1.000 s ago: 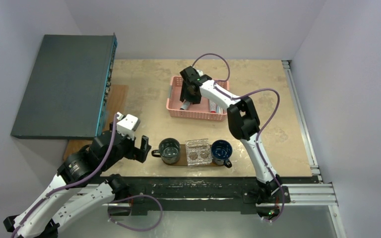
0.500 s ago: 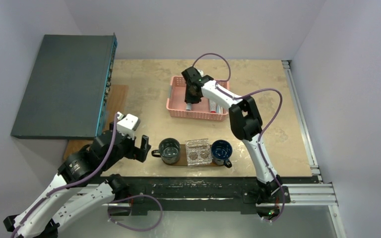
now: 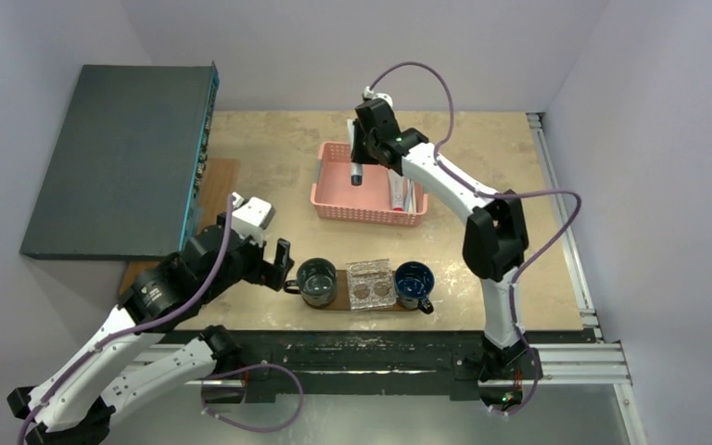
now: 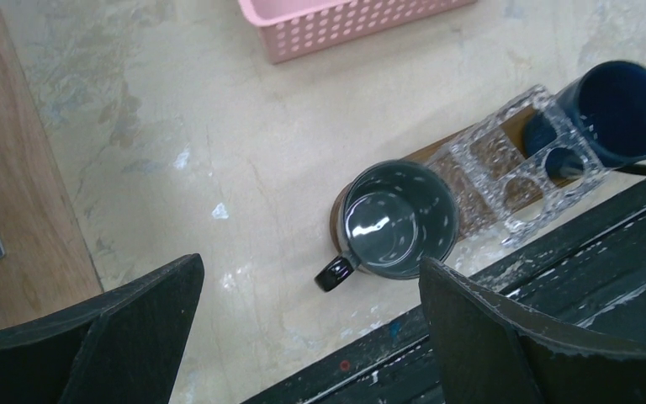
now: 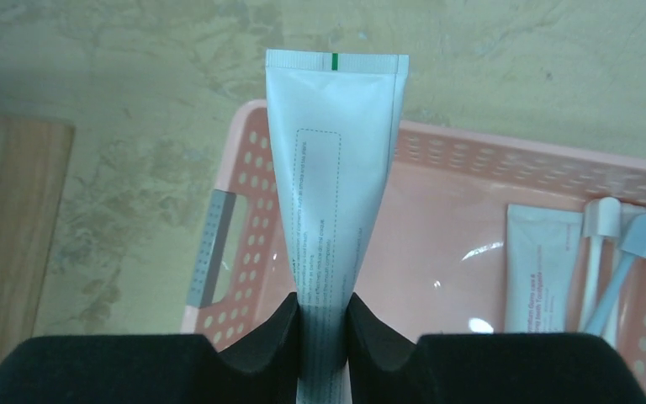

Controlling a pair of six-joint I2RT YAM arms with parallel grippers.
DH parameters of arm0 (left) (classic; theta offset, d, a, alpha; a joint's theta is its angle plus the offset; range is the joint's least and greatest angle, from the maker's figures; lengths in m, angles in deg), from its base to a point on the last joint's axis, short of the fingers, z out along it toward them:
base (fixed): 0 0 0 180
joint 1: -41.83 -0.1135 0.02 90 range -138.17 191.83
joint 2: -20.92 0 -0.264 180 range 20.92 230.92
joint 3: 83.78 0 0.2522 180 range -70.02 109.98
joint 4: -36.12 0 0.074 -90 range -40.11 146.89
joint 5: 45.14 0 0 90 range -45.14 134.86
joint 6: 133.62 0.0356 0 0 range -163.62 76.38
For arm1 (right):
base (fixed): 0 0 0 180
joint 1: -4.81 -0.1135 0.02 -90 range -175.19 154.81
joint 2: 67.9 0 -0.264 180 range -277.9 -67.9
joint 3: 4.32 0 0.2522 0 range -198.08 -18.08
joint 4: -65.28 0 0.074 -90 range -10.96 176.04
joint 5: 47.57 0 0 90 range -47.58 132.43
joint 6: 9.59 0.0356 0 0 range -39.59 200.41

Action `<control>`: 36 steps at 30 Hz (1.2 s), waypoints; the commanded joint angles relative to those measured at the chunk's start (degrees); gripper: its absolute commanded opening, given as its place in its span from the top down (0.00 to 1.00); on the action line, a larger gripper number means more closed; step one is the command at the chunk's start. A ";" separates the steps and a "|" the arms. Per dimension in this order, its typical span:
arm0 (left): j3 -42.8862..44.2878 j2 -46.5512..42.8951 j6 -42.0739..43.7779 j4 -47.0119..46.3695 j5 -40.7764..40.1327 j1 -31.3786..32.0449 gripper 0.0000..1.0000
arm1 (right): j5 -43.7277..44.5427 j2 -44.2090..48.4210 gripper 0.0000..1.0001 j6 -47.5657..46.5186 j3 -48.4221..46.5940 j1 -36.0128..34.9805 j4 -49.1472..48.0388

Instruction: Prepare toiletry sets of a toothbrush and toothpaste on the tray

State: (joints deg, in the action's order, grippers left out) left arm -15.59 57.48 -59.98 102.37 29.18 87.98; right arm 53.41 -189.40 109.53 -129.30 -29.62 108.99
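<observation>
My right gripper point(image 5: 324, 324) is shut on a white toothpaste tube point(image 5: 336, 168), which hangs cap end down above the left part of the pink basket point(image 5: 437, 244); from above, the right gripper point(image 3: 357, 163) is over the basket point(image 3: 334, 199). A second toothpaste tube point(image 5: 538, 269) and two pale toothbrushes point(image 5: 618, 257) lie at the basket's right end. The dark brown tray point(image 3: 341, 297) sits at the near edge under two mugs and a clear holder. My left gripper point(image 4: 309, 263) stands open and empty just left of the grey mug point(image 4: 398, 220).
On the tray stand a grey mug point(image 3: 317, 281), a clear two-hole holder point(image 3: 371, 283) and a dark blue mug point(image 3: 414, 281). A large grey box point(image 3: 120, 158) fills the left side, with a wooden board point(image 3: 218, 181) beside it.
The right gripper shut on the toothpaste tube in the basket and lifted it up and toward the back. The left arm shifted right, closer to the grey mug.
</observation>
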 commanded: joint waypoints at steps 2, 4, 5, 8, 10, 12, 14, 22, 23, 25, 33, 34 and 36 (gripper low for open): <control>5.83 4.87 -2.28 -6.20 3.75 -0.17 0.00 | -1.63 11.47 0.79 -0.21 8.05 0.04 -9.09; 6.99 6.81 -4.51 -7.34 5.17 -0.16 0.00 | -3.40 16.42 0.79 1.42 12.61 -0.32 -11.81; 7.74 7.76 -6.30 -7.61 5.43 -0.18 0.00 | -3.64 18.30 0.79 2.17 14.90 -0.80 -13.00; 9.59 10.40 -10.55 -8.49 6.03 -0.12 0.00 | -3.10 24.23 0.79 4.07 20.92 -2.93 -15.88; 10.48 11.69 -12.62 -9.93 7.52 -0.14 0.00 | -2.67 27.74 0.78 5.89 24.46 -4.11 -17.32; 10.45 12.54 -14.48 -11.88 9.08 -0.23 0.00 | -2.40 30.83 0.78 7.69 27.04 -5.36 -17.83; 10.56 13.46 -15.81 -13.47 10.23 -0.18 0.00 | -0.52 33.09 0.78 8.84 28.67 -7.49 -17.47; 9.55 15.68 -19.26 -18.17 12.29 -0.31 0.00 | 2.50 39.89 0.76 14.79 31.67 -12.98 -15.16; 9.34 15.65 -19.44 -18.66 12.19 -0.39 0.01 | 2.15 40.19 0.76 15.15 31.53 -13.16 -14.70; 8.92 15.56 -19.73 -19.56 11.92 -0.55 0.01 | 1.25 40.88 0.76 15.47 31.49 -13.41 -14.36; 7.94 16.48 -23.20 -23.09 11.98 -1.91 0.06 | -1.16 42.63 0.76 17.24 31.43 -15.63 -14.78; 7.82 16.59 -23.69 -23.51 11.92 -2.08 0.07 | -1.33 42.65 0.76 17.40 31.34 -15.92 -14.75; 7.84 17.03 -24.41 -24.21 11.92 -2.33 0.09 | -1.41 42.88 0.76 17.83 31.48 -16.52 -14.78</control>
State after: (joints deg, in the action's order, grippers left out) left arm -7.50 73.94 -81.69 82.97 40.63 86.41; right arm 52.97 -148.83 125.40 -97.45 -44.73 96.36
